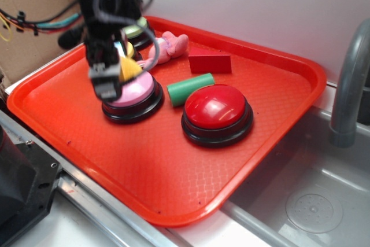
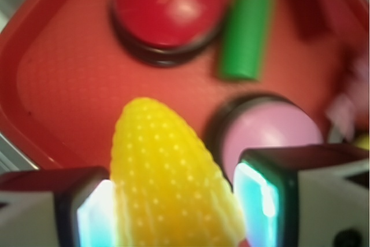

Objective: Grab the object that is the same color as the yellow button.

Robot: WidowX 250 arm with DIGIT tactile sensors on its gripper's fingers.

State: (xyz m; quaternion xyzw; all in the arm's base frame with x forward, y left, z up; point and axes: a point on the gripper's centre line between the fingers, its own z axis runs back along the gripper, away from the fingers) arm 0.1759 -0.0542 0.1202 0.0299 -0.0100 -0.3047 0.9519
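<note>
My gripper (image 1: 118, 74) is shut on the small yellow toy corn cob (image 1: 130, 67) and holds it above the pink-topped button (image 1: 134, 98) on the red tray (image 1: 173, 166). In the wrist view the corn cob (image 2: 167, 172) fills the gap between my two pads, tip pointing away, with the gripper (image 2: 173, 206) around its thick end. The yellow button (image 1: 130, 50) is mostly hidden behind my arm; only a sliver of its top shows, and a yellow bit shows at the right edge of the wrist view (image 2: 363, 140).
On the tray stand a red button (image 1: 217, 111), a green cylinder (image 1: 191, 88), a red block (image 1: 210, 62), a pink soft toy (image 1: 167, 47) and a green-topped button (image 1: 137, 27) at the back. A sink (image 1: 312, 201) with a grey faucet (image 1: 350, 85) lies at the right.
</note>
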